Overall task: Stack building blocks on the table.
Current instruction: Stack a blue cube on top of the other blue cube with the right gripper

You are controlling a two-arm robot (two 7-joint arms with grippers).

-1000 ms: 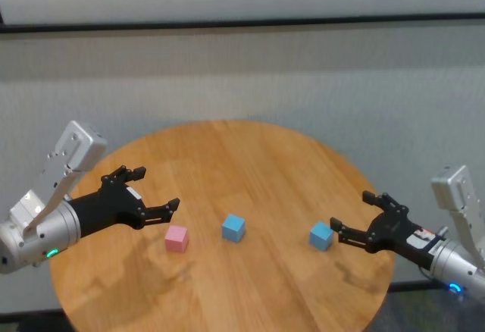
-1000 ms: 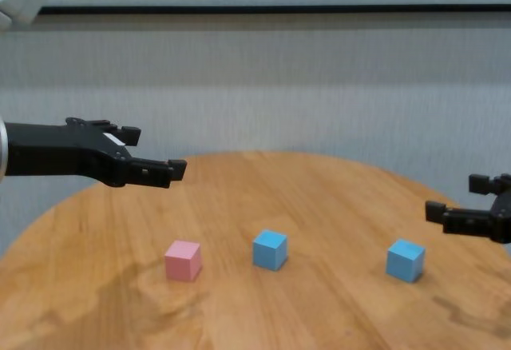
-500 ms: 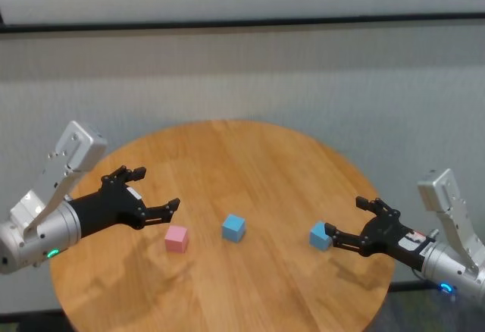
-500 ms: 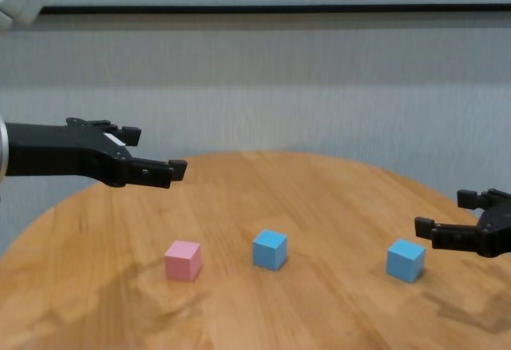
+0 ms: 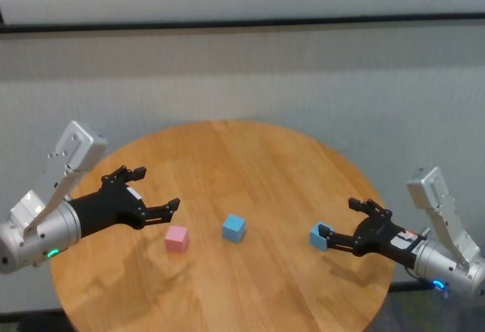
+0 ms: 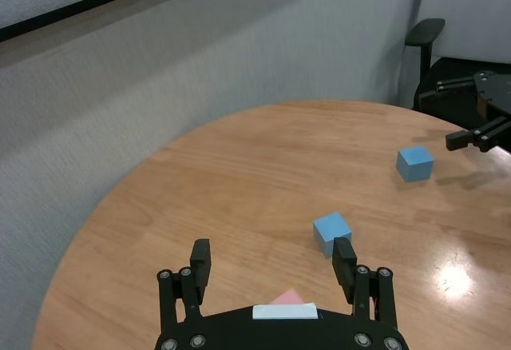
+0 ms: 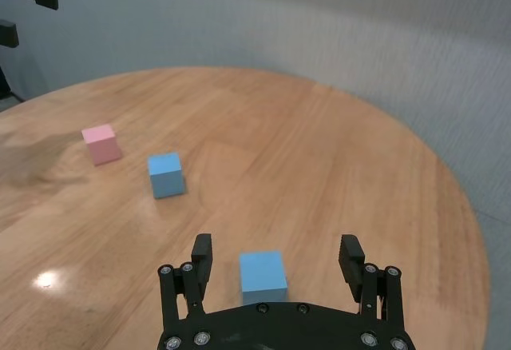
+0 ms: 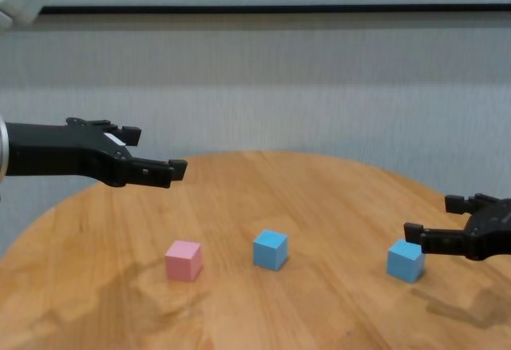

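Only right wrist view shows blue block [image 7: 263,276] between end effector [image 7: 276,259] fingers

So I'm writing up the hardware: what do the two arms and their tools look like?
Both match: a silver-grey cylindrical forearm with a small green or blue light, a pale grey boxy module on top, and a black two-fingered tool. Left tool, right tool. Wrist views show round screws along each black base; the left carries a white label.

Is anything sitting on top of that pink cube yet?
No. The pink cube has a bare top, with only the table beneath it. What its underside looks like is hidden.
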